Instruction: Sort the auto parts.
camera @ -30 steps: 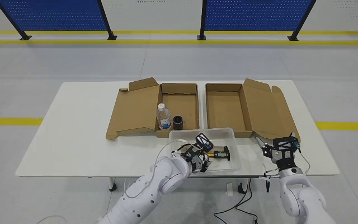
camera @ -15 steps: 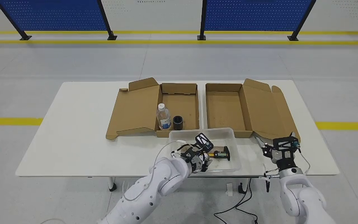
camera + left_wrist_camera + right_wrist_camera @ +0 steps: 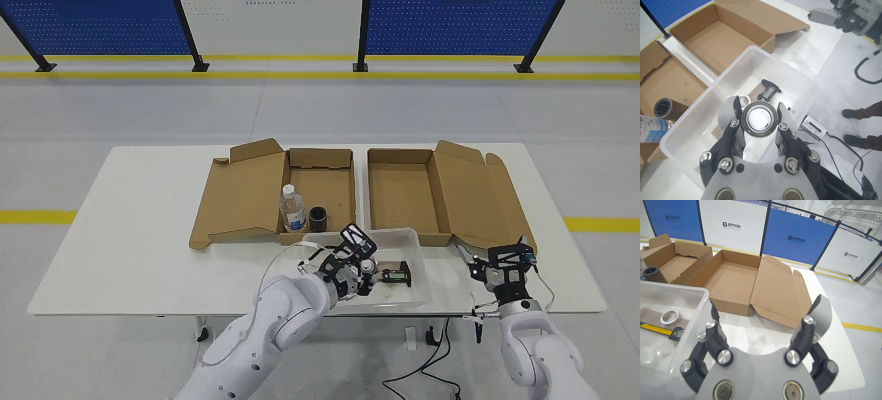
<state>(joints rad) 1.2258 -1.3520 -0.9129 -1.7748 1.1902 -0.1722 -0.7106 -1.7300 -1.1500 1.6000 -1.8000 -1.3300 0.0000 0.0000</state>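
Note:
My left gripper (image 3: 758, 111) is shut on a steel bearing ring (image 3: 759, 122) and holds it above the clear plastic bin (image 3: 783, 66); from above the left gripper (image 3: 357, 262) is over the bin (image 3: 395, 235). Inside the bin lie a smaller silver ring (image 3: 744, 99), also seen as the silver ring (image 3: 669, 317), and a digital caliper (image 3: 768, 91) with a yellow scale (image 3: 654, 328). My right gripper (image 3: 764, 311) is open with nothing in it, over bare table to the right of the bin; from above the right gripper (image 3: 500, 262) is near the table's front edge.
Two open cardboard boxes stand behind the bin: the left box (image 3: 320, 195) holds a water bottle (image 3: 292, 208) and a dark cylinder (image 3: 319, 216), the right box (image 3: 400, 195) holds nothing. Its flap (image 3: 780, 291) lies flat just ahead of my right gripper.
My left gripper has lifted and shifted slightly toward the back left with the bearing ring. The right arm has stayed put.

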